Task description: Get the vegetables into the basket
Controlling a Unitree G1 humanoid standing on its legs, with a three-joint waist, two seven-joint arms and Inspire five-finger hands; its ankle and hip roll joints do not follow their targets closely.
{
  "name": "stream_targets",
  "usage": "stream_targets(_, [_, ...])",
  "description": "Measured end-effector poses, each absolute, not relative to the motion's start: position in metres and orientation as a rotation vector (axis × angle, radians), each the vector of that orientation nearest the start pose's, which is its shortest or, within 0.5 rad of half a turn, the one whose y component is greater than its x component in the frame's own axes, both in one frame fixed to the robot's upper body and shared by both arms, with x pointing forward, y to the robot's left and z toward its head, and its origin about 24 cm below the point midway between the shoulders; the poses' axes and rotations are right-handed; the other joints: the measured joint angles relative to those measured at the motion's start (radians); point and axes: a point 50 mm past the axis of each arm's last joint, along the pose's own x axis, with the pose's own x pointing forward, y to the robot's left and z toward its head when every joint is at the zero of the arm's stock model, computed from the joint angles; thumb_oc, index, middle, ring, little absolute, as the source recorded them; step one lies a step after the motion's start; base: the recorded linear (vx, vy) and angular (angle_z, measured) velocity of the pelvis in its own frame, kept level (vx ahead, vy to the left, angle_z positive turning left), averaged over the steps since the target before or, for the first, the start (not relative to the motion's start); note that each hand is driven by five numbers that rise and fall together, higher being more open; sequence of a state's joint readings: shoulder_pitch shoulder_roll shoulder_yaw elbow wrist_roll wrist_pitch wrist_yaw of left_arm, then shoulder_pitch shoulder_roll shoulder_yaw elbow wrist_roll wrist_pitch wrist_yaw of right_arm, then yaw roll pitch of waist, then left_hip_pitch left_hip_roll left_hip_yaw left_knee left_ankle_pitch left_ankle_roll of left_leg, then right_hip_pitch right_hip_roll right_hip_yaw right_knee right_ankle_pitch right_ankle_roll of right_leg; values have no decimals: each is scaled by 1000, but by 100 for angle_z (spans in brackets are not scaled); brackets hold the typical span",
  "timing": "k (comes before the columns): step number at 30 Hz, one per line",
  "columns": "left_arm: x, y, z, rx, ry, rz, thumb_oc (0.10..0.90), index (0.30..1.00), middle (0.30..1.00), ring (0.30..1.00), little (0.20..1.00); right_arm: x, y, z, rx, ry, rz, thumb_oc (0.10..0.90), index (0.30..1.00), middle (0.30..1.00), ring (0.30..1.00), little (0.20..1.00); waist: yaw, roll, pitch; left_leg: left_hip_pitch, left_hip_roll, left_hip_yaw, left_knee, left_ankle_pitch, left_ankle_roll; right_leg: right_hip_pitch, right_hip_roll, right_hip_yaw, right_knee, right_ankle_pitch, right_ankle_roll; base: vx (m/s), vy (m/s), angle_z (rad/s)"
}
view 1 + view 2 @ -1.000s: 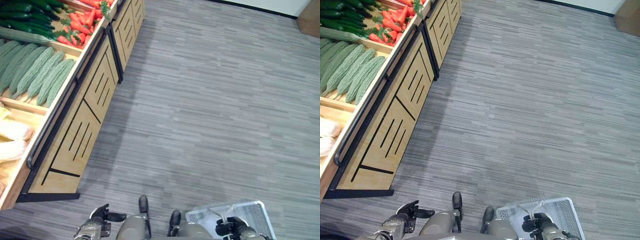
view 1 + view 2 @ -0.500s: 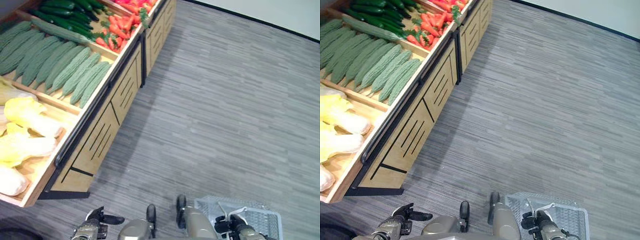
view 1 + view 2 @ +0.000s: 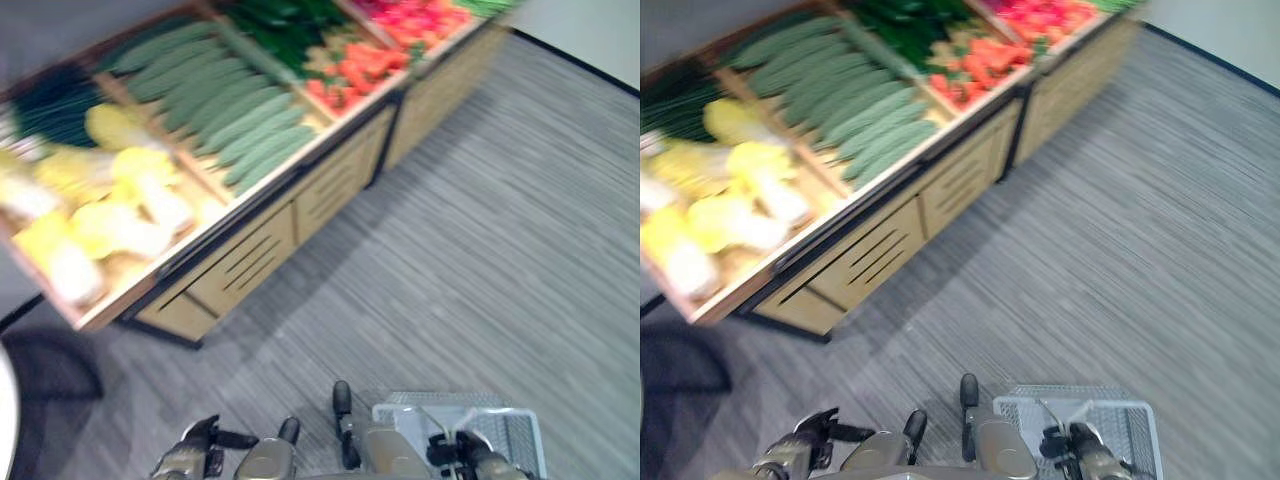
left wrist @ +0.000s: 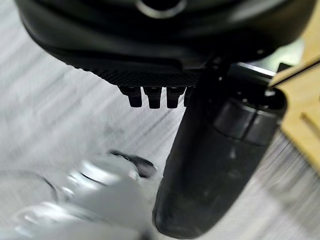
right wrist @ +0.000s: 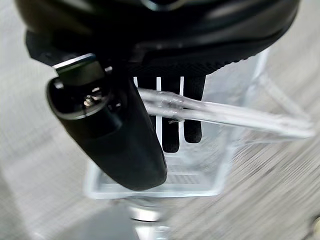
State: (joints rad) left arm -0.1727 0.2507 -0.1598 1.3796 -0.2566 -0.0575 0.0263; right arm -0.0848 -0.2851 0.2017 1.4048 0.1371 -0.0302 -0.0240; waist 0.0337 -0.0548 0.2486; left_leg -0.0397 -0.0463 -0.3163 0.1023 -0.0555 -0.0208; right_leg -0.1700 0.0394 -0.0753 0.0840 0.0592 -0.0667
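The right hand [image 5: 125,135] has its fingers [image 5: 170,120] clenched round the clear plastic basket's [image 3: 520,430] handle [image 5: 225,116]. The left hand [image 4: 215,165] hangs with fingers released, grasping nothing. Green, yellow and red vegetables [image 3: 240,120] lie in the wooden display stand [image 3: 330,190].

A wooden display stand [image 3: 300,200] on grey striped floor [image 3: 480,250], seemingly carpet.

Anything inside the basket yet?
No vegetables show in the basket; its visible mesh floor is bare. The right hand on its handle covers part of the inside.
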Motion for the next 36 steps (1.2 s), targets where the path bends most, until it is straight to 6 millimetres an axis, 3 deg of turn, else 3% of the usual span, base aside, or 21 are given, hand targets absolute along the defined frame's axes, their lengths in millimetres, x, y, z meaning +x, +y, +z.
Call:
stream_targets(2, [137,245,-148,129,1129,220,900,1000,1000,1000,1000,99,-256,-156,-295,1240,-129,400,300,300,300,300,2,-7,16,-27,9,33,15,-6,-3,-5,-5,-56,-2,-6,-9,26,-60,86])
stream_targets(3, [142,245,-146,132,1113,218,900,1000,1000,1000,1000,102,-258,-154,-306,1229,-129,400,300,300,300,300,-5,-1,24,-47,30,111,1,-22,12,4,-23,-119,-3,8,-3,-1,14,132])
stream_targets(4, [148,249,-143,144,1098,232,900,1000,1000,1000,1000,99,-260,-154,-328,1232,-119,400,300,300,300,300,-28,0,31,-70,52,239,-3,-44,7,24,-54,-202,-27,10,-3,15,64,179])
stream_targets(5, [158,252,-138,166,1068,221,900,1000,1000,1000,1000,95,-262,-155,-333,1247,-118,400,300,300,300,300,-48,-6,34,-78,72,344,-4,-43,9,33,-72,-223,-40,-1,-3,45,153,234])
stream_targets(6, [165,253,-134,179,1028,212,900,1000,1000,1000,1000,90,-269,-153,-332,1270,-138,400,300,300,300,300,-73,3,30,-65,162,679,-16,-39,-5,65,-96,-310,-70,-1,24,96,204,194])
stream_targets(7, [160,252,-137,176,1046,211,900,1000,1000,1000,1000,91,-271,-153,-321,1262,-156,400,300,300,300,300,-80,18,24,-50,176,737,-27,-39,-6,72,-96,-313,-77,-1,26,104,229,124])
stream_targets(10, [141,243,-147,148,1111,192,900,1000,1000,1000,1000,99,-274,-150,-315,1228,-185,400,300,300,300,300,-84,37,13,7,142,687,-103,-15,6,70,-93,-272,-73,4,44,82,182,8])
stream_targets(12, [126,239,-153,115,1155,197,900,1000,1000,1000,1000,98,-274,-150,-304,1227,-189,400,300,300,300,300,-76,30,13,16,127,656,-118,15,18,57,-94,-238,-54,0,42,94,278,-33])
stream_targets(14, [124,241,-153,106,1154,208,900,1000,1000,1000,1000,93,-273,-152,-300,1241,-187,400,300,300,300,300,-73,27,12,13,123,660,-101,45,24,55,-99,-224,-45,0,45,62,199,-33])
stream_targets(18, [121,241,-153,128,1166,193,900,1000,1000,1000,1000,80,-266,-157,-287,1288,-170,400,300,300,300,300,-73,18,-24,22,92,668,-94,51,31,44,-124,-178,-17,2,76,36,249,-26])
stream_targets(21, [120,242,-154,129,1169,196,900,1000,1000,1000,1000,69,-262,-160,-273,1324,-165,400,300,300,300,300,-68,10,-51,31,62,688,-84,28,76,27,-146,-142,19,20,102,26,271,-18])
stream_targets(23, [119,245,-153,135,1174,201,900,1000,1000,1000,1000,67,-261,-161,-272,1333,-164,400,300,300,300,300,-68,10,-51,46,53,700,-88,33,80,24,-163,-126,47,18,111,7,276,-8])
stream_targets(24, [120,246,-153,138,1170,201,900,1000,1000,1000,1000,67,-262,-160,-272,1335,-166,400,300,300,300,300,-63,7,-47,48,45,694,-87,25,90,4,-170,-119,100,17,129,0,175,14])
stream_targets(25, [121,251,-151,163,1169,198,900,1000,1000,1000,1000,62,-261,-161,-270,1348,-164,400,300,300,300,300,-60,15,-44,96,40,684,-109,23,103,-60,-199,-100,269,-11,152,-36,167,15])
stream_targets(26, [121,258,-149,179,1163,212,900,1000,1000,1000,1000,59,-259,-162,-263,1355,-156,400,300,300,300,300,-48,2,-48,103,22,687,-124,21,115,-59,-206,-85,244,-14,157,-72,47,21])
stream_targets(28, [118,261,-149,195,1175,215,900,1000,1000,1000,1000,60,-259,-162,-264,1355,-155,400,300,300,300,300,-42,8,-45,99,18,679,-124,21,121,-60,-202,-74,210,2,163,-42,-33,4])
stream_targets(29, [118,262,-149,192,1179,224,900,1000,1000,1000,1000,64,-262,-161,-275,1345,-164,400,300,300,300,300,-31,13,-38,97,20,676,-125,20,125,-36,-188,-22,56,18,187,20,-117,8])
stream_targets(32, [115,263,-150,177,1190,247,900,1000,1000,1000,1000,62,-261,-162,-268,1353,-160,400,300,300,300,300,-38,20,-30,114,21,623,-124,20,124,-19,-159,92,-22,24,193,35,-190,51])
stream_targets(34, [111,264,-150,165,1192,265,900,1000,1000,1000,1000,61,-256,-163,-256,1358,-142,400,300,300,300,300,-19,4,-24,140,21,595,-123,21,117,3,-160,48,-18,31,184,69,-291,67])
stream_targets(36, [103,264,-152,123,1199,309,900,1000,1000,1000,1000,57,-251,-165,-269,1381,-113,400,300,300,300,300,-16,-17,-39,150,23,551,-131,23,78,47,-171,35,-31,46,175,56,-226,50])
